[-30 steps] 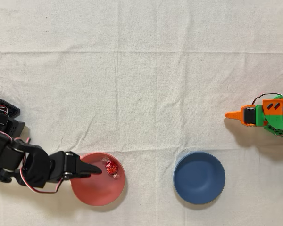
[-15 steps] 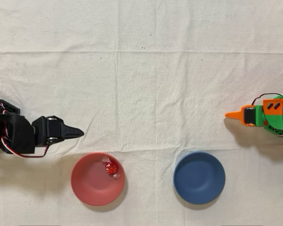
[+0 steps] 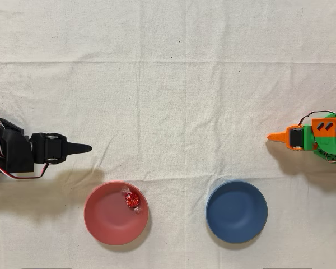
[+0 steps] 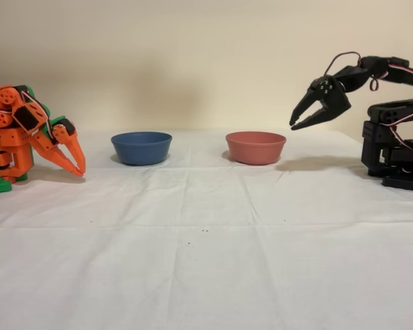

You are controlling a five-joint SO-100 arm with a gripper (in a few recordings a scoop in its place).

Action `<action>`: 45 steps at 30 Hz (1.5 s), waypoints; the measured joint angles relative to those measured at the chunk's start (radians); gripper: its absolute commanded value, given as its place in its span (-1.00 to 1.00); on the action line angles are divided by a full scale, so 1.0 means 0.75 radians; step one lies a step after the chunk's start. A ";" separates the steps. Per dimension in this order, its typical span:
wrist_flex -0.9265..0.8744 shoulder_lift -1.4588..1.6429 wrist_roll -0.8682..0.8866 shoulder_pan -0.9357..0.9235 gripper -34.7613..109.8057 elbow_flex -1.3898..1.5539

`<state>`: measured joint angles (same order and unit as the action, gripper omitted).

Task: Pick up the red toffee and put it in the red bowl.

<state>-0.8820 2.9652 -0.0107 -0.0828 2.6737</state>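
Observation:
The red toffee (image 3: 133, 199) lies inside the red bowl (image 3: 107, 219), near its upper right rim in the overhead view, with its clear wrapper ends showing. My black gripper (image 3: 87, 148) sits up and to the left of that bowl, apart from it and pointing right. In the fixed view the gripper (image 4: 293, 126) hangs in the air to the right of the red bowl (image 4: 255, 148) and above rim height, pointing down-left. Its fingertips meet and nothing is held between them. The bowl's wall hides the toffee in the fixed view.
A blue bowl (image 3: 236, 211) of the same size stands to the right of the red one in the overhead view, and to its left in the fixed view (image 4: 141, 148). The idle orange arm (image 3: 313, 137) rests at the right edge. A white cloth (image 3: 173, 95) covers the table.
My gripper has drawn back out of the red bowl, up and to the left in the overhead view. The toffee stays where it lay in the bowl.

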 measured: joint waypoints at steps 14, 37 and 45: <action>0.106 0.329 0.074 0.108 -0.51 0.323; 0.018 0.313 0.151 0.067 -0.51 0.493; 0.018 0.313 0.151 0.067 -0.51 0.493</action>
<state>-0.8682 3.1999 0.1028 -0.0322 3.0434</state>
